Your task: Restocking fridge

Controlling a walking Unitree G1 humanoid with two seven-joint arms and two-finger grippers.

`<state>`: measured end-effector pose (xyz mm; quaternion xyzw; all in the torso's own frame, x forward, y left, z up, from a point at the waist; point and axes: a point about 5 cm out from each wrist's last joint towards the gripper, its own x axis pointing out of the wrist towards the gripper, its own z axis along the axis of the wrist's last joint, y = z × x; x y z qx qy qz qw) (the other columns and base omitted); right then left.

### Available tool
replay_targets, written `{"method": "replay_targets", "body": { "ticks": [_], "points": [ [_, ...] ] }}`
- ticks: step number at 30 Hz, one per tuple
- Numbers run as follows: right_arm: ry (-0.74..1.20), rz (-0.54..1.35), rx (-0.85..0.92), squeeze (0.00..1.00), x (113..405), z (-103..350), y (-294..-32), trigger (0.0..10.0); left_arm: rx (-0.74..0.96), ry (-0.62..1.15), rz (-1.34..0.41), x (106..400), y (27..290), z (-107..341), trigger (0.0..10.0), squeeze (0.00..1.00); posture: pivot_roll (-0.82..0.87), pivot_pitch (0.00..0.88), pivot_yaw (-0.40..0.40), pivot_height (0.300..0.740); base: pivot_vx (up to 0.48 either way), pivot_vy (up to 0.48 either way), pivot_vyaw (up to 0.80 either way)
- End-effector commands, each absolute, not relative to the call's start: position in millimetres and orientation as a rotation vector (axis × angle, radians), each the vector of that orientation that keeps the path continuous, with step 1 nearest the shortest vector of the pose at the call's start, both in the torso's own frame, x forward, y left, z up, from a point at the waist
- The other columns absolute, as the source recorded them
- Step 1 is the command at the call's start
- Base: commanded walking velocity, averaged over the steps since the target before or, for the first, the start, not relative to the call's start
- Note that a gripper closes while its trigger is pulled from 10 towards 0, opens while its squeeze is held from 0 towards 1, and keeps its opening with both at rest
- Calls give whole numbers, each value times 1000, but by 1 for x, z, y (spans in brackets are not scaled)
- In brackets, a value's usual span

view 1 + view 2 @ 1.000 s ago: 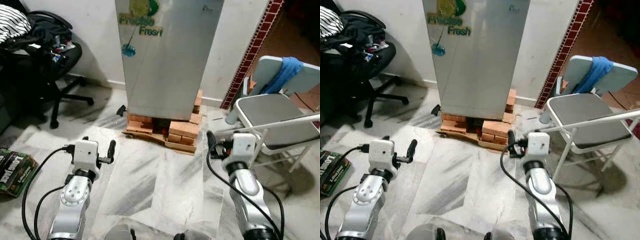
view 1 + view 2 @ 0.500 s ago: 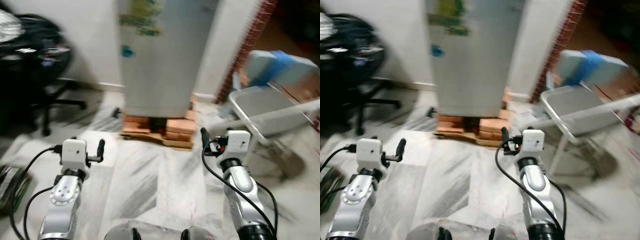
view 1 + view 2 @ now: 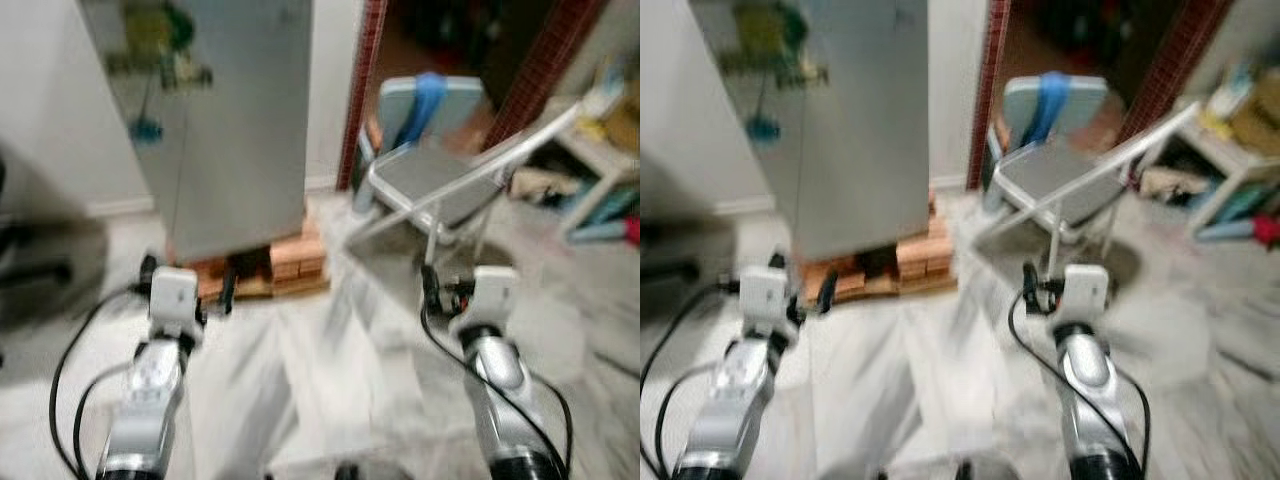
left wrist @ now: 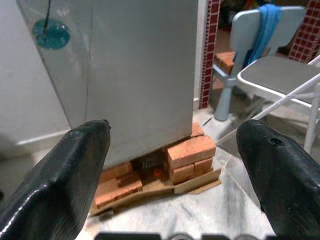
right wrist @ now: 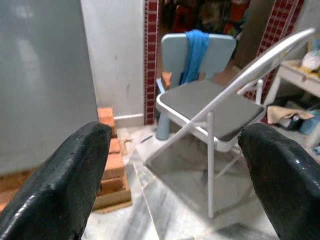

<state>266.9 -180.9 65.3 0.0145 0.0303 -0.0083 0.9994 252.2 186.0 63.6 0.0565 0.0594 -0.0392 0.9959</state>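
The silver fridge (image 3: 220,130) stands shut at the far left, raised on orange bricks (image 3: 285,270) and a strip of cardboard. My left gripper (image 3: 188,282) is held out low in front of the bricks. It is open and empty, its black fingers (image 4: 75,170) spread wide with the fridge (image 4: 140,75) between them. My right gripper (image 3: 458,292) is held out at the same height on the right, short of the folding chair (image 3: 430,185). It is also open, with nothing between its fingers (image 5: 65,180). The head views are blurred.
A grey folding chair (image 5: 210,107) stands right of the fridge, with a pale blue small chair (image 5: 200,50) draped in blue cloth behind it, by a red-tiled doorway (image 3: 365,90). White furniture with clutter (image 3: 600,150) is at far right. Marble floor (image 3: 330,370) lies ahead.
The whole view has swung to the right: the fridge now sits at the left and the chairs in the middle. Both arms keep the same pose, grippers still open.
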Motion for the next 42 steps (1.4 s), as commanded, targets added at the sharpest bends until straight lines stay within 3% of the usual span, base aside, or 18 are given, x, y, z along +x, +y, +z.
{"method": "replay_targets", "body": {
  "ticks": [1,20,29,42],
  "points": [
    [54,-11,37,0,269,66,-177,10000,114,128,-55,252,194,63,10000,0,115,34,-9,740,0,480,-800],
    [63,-50,36,0,265,61,-184,10000,69,194,-69,241,190,46,10000,0,99,10,-10,740,0,480,-800],
    [67,-61,26,0,261,59,-189,10000,104,212,-45,236,206,43,10000,0,105,8,-9,740,0,480,-800],
    [65,-43,17,0,264,60,-188,10000,108,216,-13,234,207,40,10000,0,110,5,-21,740,0,480,-800]
  ]
}}
